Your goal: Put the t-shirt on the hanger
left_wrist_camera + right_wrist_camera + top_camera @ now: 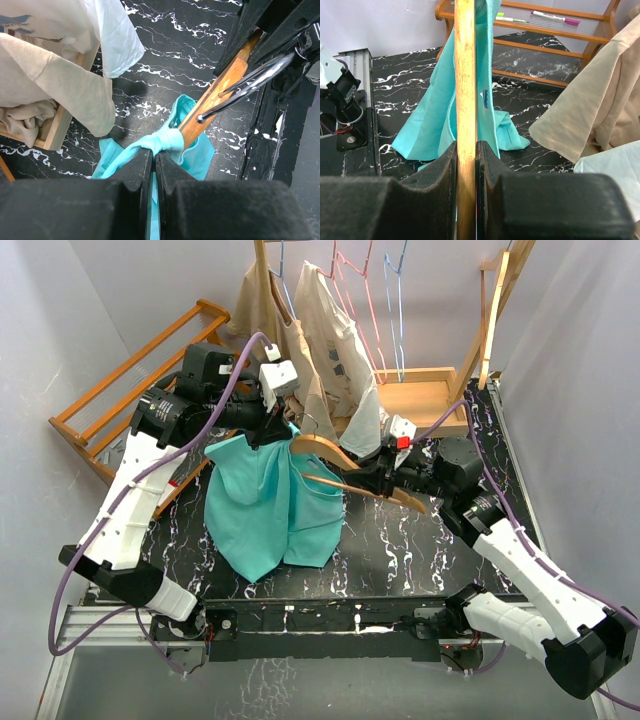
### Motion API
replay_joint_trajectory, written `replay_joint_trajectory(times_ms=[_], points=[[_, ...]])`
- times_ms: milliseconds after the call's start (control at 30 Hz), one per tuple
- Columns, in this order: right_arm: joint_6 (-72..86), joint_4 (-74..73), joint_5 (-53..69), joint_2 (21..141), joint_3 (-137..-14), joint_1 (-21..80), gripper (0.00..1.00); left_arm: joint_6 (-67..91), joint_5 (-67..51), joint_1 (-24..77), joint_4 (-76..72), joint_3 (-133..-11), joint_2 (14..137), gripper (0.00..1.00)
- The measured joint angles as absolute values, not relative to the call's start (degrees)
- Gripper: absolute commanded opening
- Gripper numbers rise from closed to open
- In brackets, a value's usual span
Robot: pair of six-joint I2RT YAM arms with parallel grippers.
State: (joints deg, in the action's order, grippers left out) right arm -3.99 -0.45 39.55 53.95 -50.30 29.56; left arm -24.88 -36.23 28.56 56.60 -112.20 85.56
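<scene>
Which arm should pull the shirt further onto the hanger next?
Left, likely: the left gripper pinches the t-shirt where it wraps the hanger, while the right gripper is clamped on the wood.

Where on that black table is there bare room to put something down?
Bare table shows between the t-shirt and the right arm, and along the front edge. The back is crowded: hanger, beige shirts.

Left gripper (152, 159) and right gripper (466, 150) both closed, arms raised

Beige shirts (335, 350) just behind hanger (325, 446)
</scene>
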Motion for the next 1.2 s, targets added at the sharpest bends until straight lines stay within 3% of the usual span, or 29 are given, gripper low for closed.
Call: replay_joint_trajectory(times_ms=[1200], points=[[-2.94,2.96,38.04,55.35,-48.95,28.86,0.08,-22.72,-35.75,28.77,52.42,-106.78,84.42,0.04]])
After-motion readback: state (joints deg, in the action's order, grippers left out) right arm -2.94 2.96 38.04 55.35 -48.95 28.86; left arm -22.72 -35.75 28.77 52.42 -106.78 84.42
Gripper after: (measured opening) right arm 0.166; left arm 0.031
